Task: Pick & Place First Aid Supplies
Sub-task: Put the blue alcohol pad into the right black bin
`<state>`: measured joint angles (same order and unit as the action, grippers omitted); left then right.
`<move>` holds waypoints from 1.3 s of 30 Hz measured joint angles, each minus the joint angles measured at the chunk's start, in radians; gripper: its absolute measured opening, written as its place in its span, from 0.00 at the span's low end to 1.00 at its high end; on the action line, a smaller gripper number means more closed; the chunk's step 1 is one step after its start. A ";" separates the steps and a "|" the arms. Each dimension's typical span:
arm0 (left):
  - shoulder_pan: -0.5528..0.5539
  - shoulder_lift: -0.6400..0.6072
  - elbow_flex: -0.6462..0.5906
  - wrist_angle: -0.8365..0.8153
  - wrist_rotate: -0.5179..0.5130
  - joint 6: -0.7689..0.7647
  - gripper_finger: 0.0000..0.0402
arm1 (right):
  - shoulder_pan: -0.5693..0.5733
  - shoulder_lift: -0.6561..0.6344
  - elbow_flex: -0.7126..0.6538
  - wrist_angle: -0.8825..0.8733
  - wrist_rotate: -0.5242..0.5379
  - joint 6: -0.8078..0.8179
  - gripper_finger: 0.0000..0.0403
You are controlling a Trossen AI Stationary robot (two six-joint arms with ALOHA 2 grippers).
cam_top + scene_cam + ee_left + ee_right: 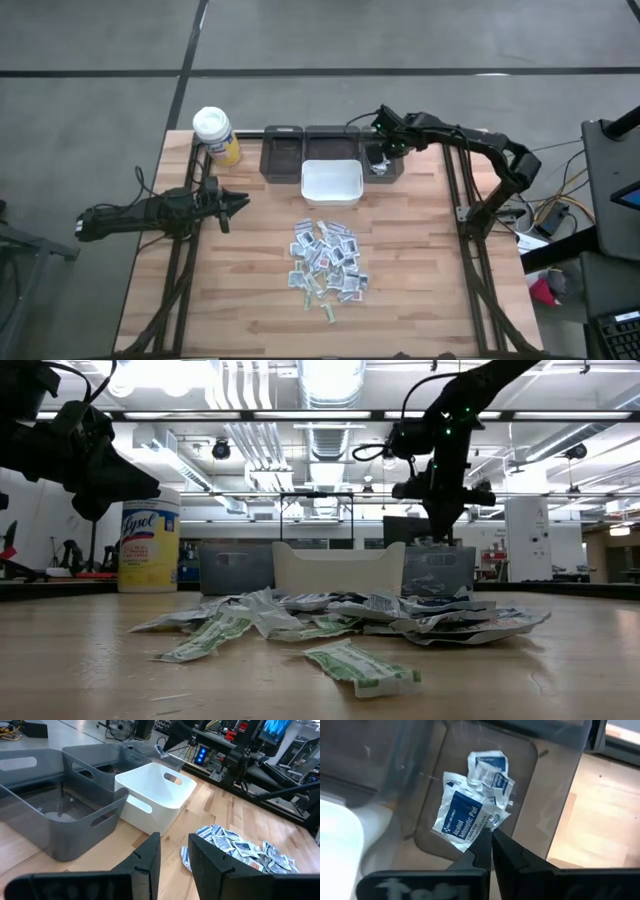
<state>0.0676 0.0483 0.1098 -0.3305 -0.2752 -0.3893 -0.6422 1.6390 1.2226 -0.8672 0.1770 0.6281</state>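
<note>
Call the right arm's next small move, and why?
Probably open the right claw to drop its packet. It is shut on an alcohol pad packet and hangs over the right-hand grey bin, where other packets already lie. The left claw waits beside the pile.

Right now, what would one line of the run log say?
right claw: shut on packet, over grey bin | left claw: open, waiting | pile: on table
</note>
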 joint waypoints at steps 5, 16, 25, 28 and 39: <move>0.000 0.000 0.000 0.000 0.000 0.000 0.23 | 0.001 0.000 -0.041 0.022 -0.017 -0.003 0.02; 0.000 0.000 0.000 0.000 0.000 0.000 0.23 | 0.002 0.001 -0.081 0.065 -0.021 -0.031 0.02; 0.000 0.000 0.000 0.000 0.000 0.000 0.23 | 0.003 0.001 -0.077 0.070 -0.020 -0.038 0.09; 0.000 0.000 0.000 0.000 0.000 0.000 0.23 | 0.003 0.001 -0.077 0.073 -0.020 -0.038 0.15; 0.000 0.000 0.000 0.000 0.000 0.000 0.23 | 0.043 -0.002 0.009 -0.036 -0.025 0.009 0.19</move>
<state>0.0673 0.0483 0.1097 -0.3305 -0.2752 -0.3893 -0.5989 1.6369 1.2315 -0.9036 0.1524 0.6369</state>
